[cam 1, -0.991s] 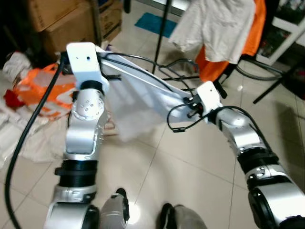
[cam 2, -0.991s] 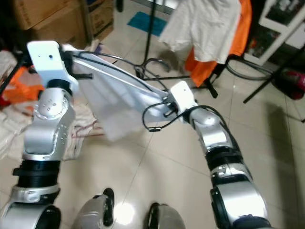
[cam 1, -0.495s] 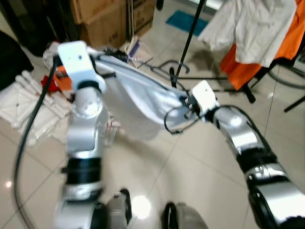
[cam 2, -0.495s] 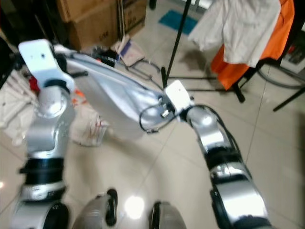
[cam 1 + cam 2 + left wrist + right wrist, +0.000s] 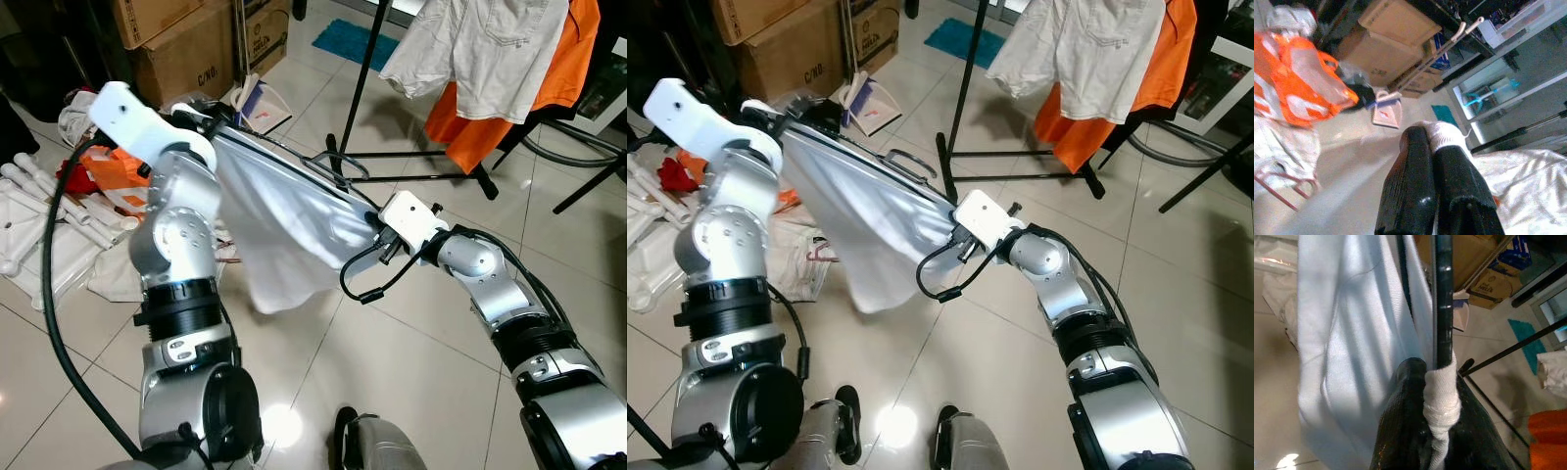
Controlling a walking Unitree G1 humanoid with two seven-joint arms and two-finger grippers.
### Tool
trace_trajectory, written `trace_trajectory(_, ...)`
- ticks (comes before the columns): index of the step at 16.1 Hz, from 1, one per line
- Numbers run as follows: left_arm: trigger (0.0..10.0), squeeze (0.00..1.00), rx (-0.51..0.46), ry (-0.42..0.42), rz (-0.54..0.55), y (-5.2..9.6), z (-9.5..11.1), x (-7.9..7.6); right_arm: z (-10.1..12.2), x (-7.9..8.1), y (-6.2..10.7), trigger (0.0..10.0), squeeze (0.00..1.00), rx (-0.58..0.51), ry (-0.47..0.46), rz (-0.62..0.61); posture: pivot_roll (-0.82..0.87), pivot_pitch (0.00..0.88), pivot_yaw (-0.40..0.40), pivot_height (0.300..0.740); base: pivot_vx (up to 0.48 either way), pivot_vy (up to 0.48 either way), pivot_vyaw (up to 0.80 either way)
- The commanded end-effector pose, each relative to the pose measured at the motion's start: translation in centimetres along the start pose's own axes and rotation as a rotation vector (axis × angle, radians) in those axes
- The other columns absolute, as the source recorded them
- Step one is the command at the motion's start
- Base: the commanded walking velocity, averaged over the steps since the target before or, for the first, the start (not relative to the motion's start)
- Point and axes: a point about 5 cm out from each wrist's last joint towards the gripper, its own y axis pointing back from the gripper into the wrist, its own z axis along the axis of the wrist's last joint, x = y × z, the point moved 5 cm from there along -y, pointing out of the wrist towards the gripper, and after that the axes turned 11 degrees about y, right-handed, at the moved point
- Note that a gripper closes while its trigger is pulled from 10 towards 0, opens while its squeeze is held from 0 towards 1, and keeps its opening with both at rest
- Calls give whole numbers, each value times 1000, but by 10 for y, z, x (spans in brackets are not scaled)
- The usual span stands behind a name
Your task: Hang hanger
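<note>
A white garment [image 5: 284,220] on a black hanger [image 5: 304,164] stretches between my two grippers above the tiled floor. My left gripper [image 5: 1432,147] is shut on the hanger's upper left end, white cloth wrap between its fingers [image 5: 1410,186]. My right gripper [image 5: 1437,377] is shut on the hanger's black bar [image 5: 1442,293], where white cloth is wrapped round it, at the garment's lower right end [image 5: 375,217]. The black clothes rack [image 5: 367,73] stands just beyond, with a pale garment [image 5: 480,49] and an orange one [image 5: 554,83] hung at its top right.
The rack's black feet [image 5: 421,181] spread over the floor behind the garment. Cardboard boxes [image 5: 186,49] stand at the back left, with a dustpan [image 5: 260,103] beside them. An orange bag [image 5: 98,176] and white laundry [image 5: 49,245] lie at the left. A teal mat [image 5: 353,39] lies far back.
The whole view has shifted as the camera moved. The garment stays stretched between both shut grippers, and the rack still stands behind it.
</note>
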Motion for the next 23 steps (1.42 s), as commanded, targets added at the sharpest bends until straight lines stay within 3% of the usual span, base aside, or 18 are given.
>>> trace_trajectory(1,10000,0,108,11,-35,1,-23,-13,15,-2,-2,0,0,-63,72,-7,-91,210,-112,740,0,0,0)
trace_trajectory(3,10000,0,128,65,-23,0,-20,-15,12,1,0,0,0,-61,87,3,-91,212,-111,740,0,0,0)
trace_trajectory(5,10000,0,127,49,-45,0,-18,-20,13,2,0,0,0,-75,57,5,-89,216,-114,740,0,0,0)
trace_trajectory(7,10000,0,101,-221,-141,5,-25,-26,20,-3,-2,0,0,-114,-64,-20,-88,215,-114,740,0,0,0)
trace_trajectory(9,10000,0,132,-308,-143,6,-35,-22,24,-4,-3,0,0,-132,-101,-30,-84,213,-110,740,0,0,0)
trace_trajectory(10,10000,82,153,-299,-170,8,-39,-24,25,-4,-3,0,0,-135,-103,-29,-85,213,-110,740,0,0,0)
trace_trajectory(11,10000,1000,164,-282,-204,10,-40,-29,25,-3,-3,0,0,-138,-106,-30,-84,211,-109,740,0,0,0)
trace_trajectory(15,10000,1000,160,-381,-316,19,-39,-51,25,0,-2,0,0,-141,-108,-12,-85,204,-107,740,0,0,0)
trace_trajectory(19,10000,1000,128,-706,-361,15,-29,-50,25,3,-2,0,0,-142,-106,-2,-82,195,-106,740,0,0,0)
trace_trajectory(23,10000,1000,122,-890,-402,17,-25,-49,24,5,-2,0,0,-137,-104,5,-80,193,-105,740,0,0,0)
